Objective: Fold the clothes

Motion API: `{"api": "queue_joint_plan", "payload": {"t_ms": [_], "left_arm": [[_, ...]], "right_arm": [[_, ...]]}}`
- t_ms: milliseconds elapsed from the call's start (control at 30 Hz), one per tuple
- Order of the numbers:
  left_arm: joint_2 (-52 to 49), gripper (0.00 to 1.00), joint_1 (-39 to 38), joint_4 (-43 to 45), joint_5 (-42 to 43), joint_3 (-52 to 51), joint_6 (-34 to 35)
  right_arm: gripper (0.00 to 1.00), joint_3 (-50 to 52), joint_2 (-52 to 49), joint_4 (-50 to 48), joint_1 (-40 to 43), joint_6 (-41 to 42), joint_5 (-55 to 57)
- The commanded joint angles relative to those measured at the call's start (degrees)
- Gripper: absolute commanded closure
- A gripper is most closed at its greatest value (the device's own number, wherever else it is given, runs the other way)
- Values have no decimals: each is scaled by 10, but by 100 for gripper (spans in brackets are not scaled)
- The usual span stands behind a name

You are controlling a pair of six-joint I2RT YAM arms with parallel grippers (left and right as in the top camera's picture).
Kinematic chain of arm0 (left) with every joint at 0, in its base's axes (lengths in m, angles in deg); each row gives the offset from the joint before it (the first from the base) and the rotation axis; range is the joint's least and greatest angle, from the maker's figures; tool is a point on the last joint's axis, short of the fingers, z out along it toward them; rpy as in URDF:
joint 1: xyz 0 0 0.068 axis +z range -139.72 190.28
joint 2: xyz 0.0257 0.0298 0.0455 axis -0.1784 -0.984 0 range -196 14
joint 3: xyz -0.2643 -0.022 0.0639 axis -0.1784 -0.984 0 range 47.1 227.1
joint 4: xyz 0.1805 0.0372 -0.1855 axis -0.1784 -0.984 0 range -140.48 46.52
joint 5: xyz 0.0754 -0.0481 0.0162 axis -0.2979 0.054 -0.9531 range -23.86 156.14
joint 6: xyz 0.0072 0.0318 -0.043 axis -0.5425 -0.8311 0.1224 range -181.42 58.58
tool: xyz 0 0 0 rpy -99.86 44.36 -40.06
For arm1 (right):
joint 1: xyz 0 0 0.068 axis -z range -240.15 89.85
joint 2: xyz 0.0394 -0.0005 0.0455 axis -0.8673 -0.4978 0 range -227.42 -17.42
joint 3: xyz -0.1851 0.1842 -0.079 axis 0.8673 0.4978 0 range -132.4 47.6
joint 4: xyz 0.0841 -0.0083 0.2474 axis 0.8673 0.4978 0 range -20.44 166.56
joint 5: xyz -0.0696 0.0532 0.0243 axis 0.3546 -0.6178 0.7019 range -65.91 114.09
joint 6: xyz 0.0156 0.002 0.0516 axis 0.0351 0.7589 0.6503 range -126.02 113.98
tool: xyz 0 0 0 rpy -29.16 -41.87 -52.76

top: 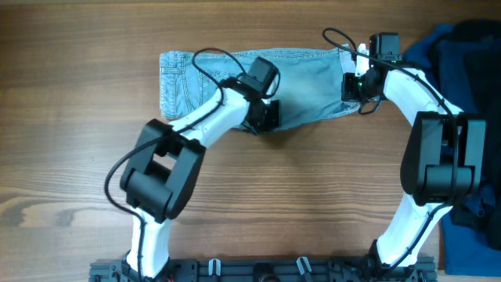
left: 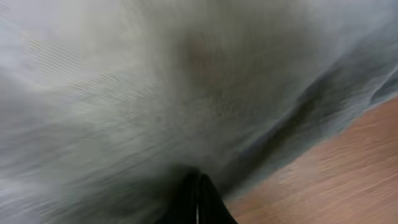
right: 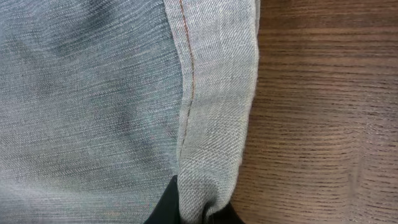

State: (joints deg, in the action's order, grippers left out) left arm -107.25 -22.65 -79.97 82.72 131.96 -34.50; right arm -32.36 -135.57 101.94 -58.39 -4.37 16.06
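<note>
Across the far middle of the brown wood-grain table (top: 78,157) lie the light blue faded denim shorts (top: 305,78), flat and twill-ribbed. The left gripper (top: 264,117) is clamped on their near edge; its wrist view shows blurred cloth and a strip of the table. The right gripper (right: 198,213) pinches the stitched, cuffed hem. Dark navy blue garments (top: 462,55) are heaped at the right.

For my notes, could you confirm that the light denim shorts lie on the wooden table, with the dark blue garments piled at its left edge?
Not quite: the dark blue garments sit at its right edge, as the overhead view shows; the rest holds.
</note>
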Motion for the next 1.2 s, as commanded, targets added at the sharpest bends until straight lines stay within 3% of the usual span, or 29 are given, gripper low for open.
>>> {"api": "queue_joint_plan", "payload": {"t_ms": [0,267,333,433,800,1167], "left_arm": [[-35,96,-10,-6,-27,-5,5],[53,96,25,5,-35,68,5],[63,96,37,26,-75,71,5],[46,96,46,35,-129,70,5],[-87,96,47,58,-91,70,6],[-54,96,76,99,-92,163,5]], "right_arm": [[96,8,17,-1,2,-2,16],[96,8,17,-1,2,-2,17],[96,8,17,-1,1,-1,16],[96,8,17,-1,2,-1,17],[96,8,17,0,1,-1,16],[96,8,17,1,1,-1,16]]}}
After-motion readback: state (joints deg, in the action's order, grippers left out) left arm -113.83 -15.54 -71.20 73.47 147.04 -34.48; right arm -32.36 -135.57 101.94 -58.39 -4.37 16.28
